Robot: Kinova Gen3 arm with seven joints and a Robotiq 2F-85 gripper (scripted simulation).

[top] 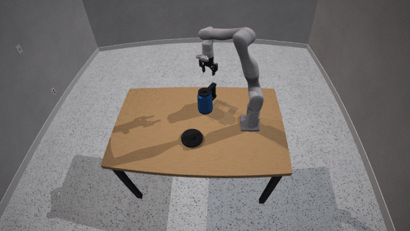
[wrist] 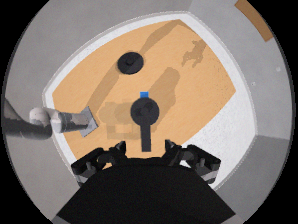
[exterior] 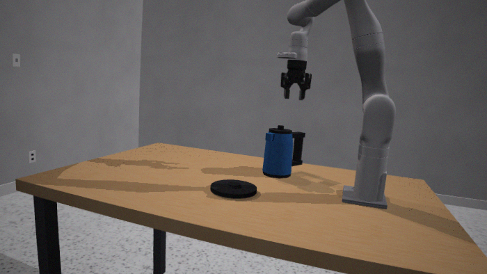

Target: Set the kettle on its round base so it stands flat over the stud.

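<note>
A blue kettle [top: 204, 104] [exterior: 277, 155] [wrist: 144, 111] with a black lid and black handle [top: 212, 89] [exterior: 298, 149] stands upright on the table [top: 152, 152] [exterior: 139, 202], near the far edge. Its handle points away from the front. The round black base [top: 191, 138] [exterior: 233, 188] [wrist: 129, 63] lies flat on the table in front of the kettle, apart from it, stud up. My gripper [top: 208, 71] [exterior: 295, 94] [wrist: 145, 145] is open and empty. It hangs well above the kettle's handle, fingers pointing down.
The arm's pedestal [top: 249, 123] [exterior: 365, 199] stands on the table to the right of the kettle and base. The table edges are close behind the kettle.
</note>
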